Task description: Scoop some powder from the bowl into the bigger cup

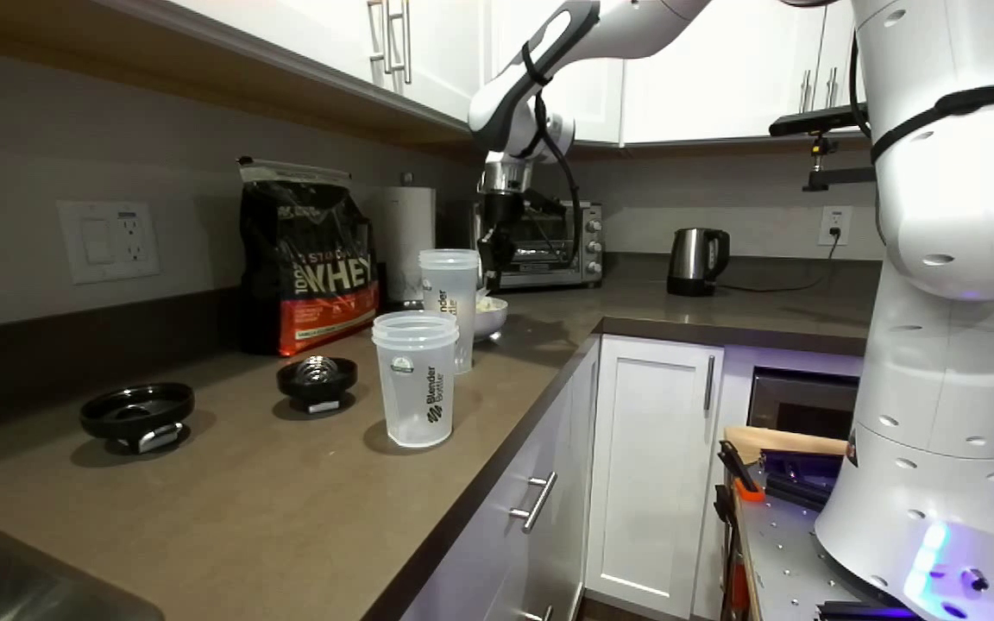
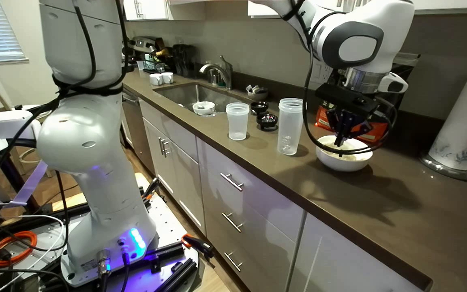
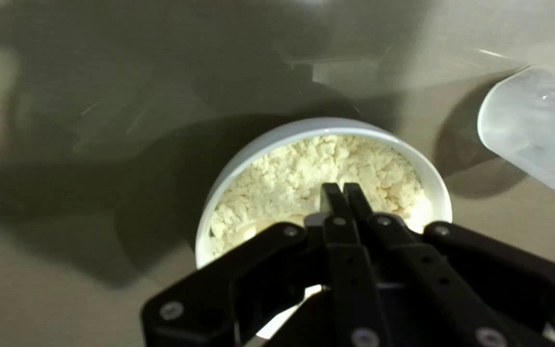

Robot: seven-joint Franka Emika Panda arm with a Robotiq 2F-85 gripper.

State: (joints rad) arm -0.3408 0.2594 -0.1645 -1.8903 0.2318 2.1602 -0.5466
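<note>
A white bowl of pale powder stands on the counter; the bowl also shows in another exterior view and the wrist view. The bigger cup, tall and frosted, stands upright beside it in both exterior views and at the wrist view's right edge. My gripper points down over the bowl, fingertips at the powder. Its fingers are nearly together, with a thin gap. A pale translucent scoop lies in the powder; its handle is mostly hidden at the fingers.
A smaller frosted cup stands nearer the sink. Two black lids lie past it. A black whey bag stands against the wall. A paper towel roll and toaster oven are beyond the bowl.
</note>
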